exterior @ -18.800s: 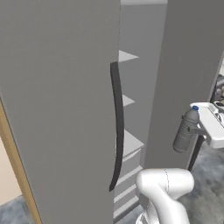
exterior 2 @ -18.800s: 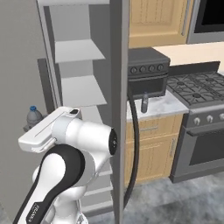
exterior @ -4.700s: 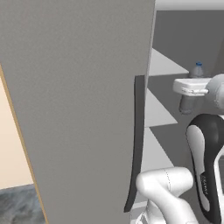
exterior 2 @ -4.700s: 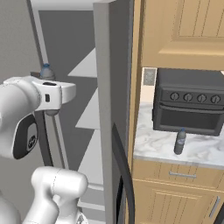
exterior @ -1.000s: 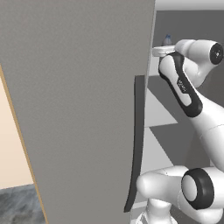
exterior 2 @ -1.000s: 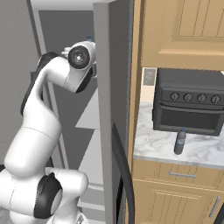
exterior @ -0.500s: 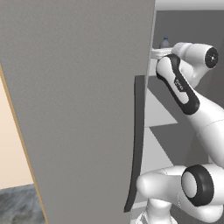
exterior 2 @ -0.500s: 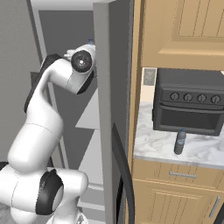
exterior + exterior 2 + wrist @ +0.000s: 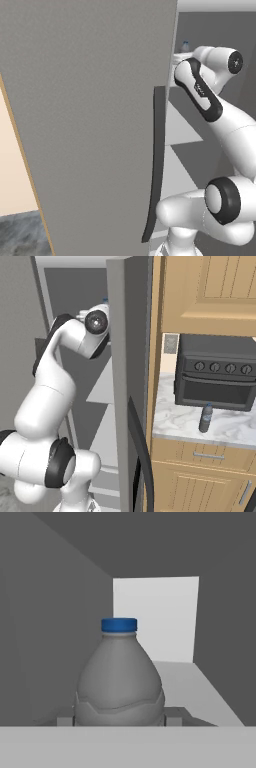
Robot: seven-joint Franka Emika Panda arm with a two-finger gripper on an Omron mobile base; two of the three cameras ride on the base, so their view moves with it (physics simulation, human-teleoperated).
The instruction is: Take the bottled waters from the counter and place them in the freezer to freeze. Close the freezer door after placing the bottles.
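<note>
A: Bottle [image 9: 119, 682] in the hand view: translucent grey, blue cap on top, shoulders sloping out to a ridged band. Upright, close to the camera.

B: Held?

A: Yes. Gripper [image 9: 119, 719] clamped on it, a finger showing at each side of the body low down. Pale shelf and dim grey walls of the freezer [image 9: 155, 617] behind it.

B: From the base?

A: Left base view: blue cap just visible past the edge of the freezer door [image 9: 95, 115], high up, beside the arm's wrist. Door stands open, its dark bar handle [image 9: 156, 165] running down the edge.

B: The other one?

A: Second bottle [image 9: 205, 418] stands upright on the counter [image 9: 225, 428], just before the black toaster oven [image 9: 215, 373], well apart from the freezer.
</note>
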